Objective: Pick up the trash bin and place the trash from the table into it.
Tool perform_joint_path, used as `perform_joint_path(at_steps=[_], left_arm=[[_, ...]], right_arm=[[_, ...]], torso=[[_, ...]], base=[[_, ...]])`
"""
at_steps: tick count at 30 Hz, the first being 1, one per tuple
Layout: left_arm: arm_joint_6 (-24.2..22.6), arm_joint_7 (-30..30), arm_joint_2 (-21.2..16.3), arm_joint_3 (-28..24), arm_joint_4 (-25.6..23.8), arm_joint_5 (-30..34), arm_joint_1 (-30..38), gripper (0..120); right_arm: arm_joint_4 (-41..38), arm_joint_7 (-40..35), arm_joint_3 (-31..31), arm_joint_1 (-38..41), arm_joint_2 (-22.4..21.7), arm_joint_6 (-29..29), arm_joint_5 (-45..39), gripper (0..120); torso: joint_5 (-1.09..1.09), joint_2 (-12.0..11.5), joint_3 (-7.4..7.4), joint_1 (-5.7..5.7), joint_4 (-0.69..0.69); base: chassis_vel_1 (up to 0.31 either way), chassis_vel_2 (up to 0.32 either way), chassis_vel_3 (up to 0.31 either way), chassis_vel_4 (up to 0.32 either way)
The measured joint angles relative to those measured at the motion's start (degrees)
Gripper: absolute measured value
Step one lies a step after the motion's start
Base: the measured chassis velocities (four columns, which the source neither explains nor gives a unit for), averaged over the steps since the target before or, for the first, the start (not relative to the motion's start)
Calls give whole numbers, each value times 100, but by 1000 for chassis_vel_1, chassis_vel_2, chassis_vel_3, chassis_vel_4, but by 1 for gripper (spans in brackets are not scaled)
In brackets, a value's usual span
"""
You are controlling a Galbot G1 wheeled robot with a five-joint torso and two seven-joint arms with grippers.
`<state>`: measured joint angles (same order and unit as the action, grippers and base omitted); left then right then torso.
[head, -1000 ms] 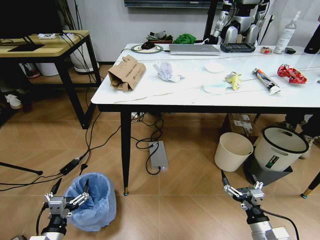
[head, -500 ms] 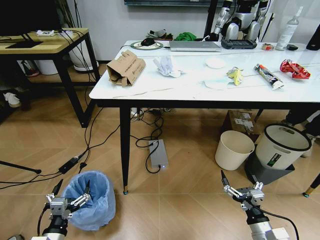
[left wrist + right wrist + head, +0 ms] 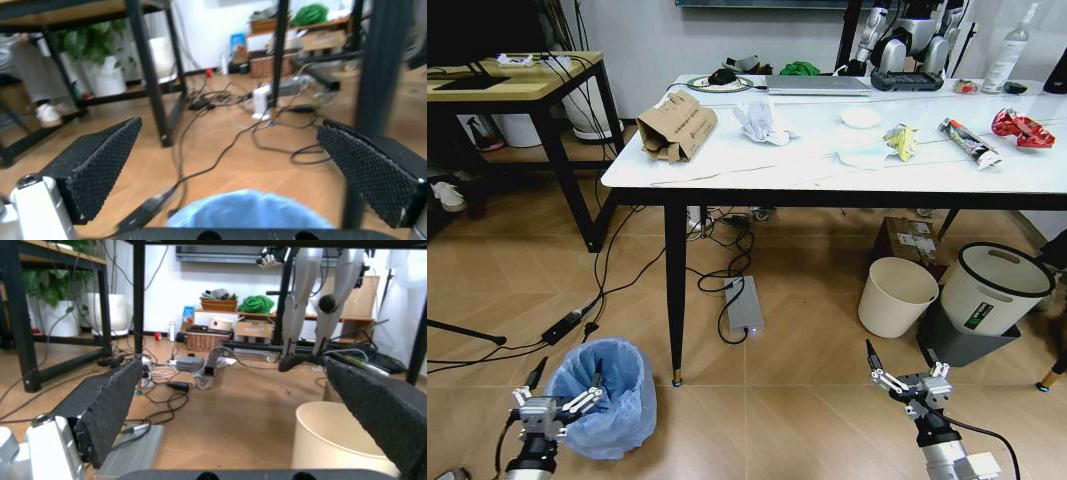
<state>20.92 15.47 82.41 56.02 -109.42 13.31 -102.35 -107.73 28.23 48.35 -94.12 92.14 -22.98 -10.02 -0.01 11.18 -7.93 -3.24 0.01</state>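
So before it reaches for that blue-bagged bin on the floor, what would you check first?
1. Left claw open: ok, fingers spread wide.
2. Left claw lined up with the trash bin: ok, it hangs at the bin's near rim, nothing gripped yet.
3. Bin upright with bag open: ok.
4. Floor around the bin: not ok, cables and the table leg stand close by.
5. Right claw out of the way: ok, open and empty, low on the other side near the cream pail.
6. Trash waiting on the table: ok, brown paper bag, white wrapper, red wrapper lie there.
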Motion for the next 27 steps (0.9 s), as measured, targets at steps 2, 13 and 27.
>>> perform_joint_path(at_steps=[2,13,27], left_arm=[[-426,-87,-144,196,-1,370,3,100],[-2448,-789,-543,401,655,1351,774,100],[-3148,-622,-658,169,1906,1609,1532,100]], right_arm=[[97,0,-88,26,0,-56,68,100],[416,74,-327,0,0,-354,179,100],[428,82,-391,-8,0,-384,175,100]], torso=[[0,3,-2,-1,0],[0,28,-20,-10,-1],[1,49,-34,-15,-1]], base=[[0,0,0,0],[0,0,0,0],[0,0,0,0]])
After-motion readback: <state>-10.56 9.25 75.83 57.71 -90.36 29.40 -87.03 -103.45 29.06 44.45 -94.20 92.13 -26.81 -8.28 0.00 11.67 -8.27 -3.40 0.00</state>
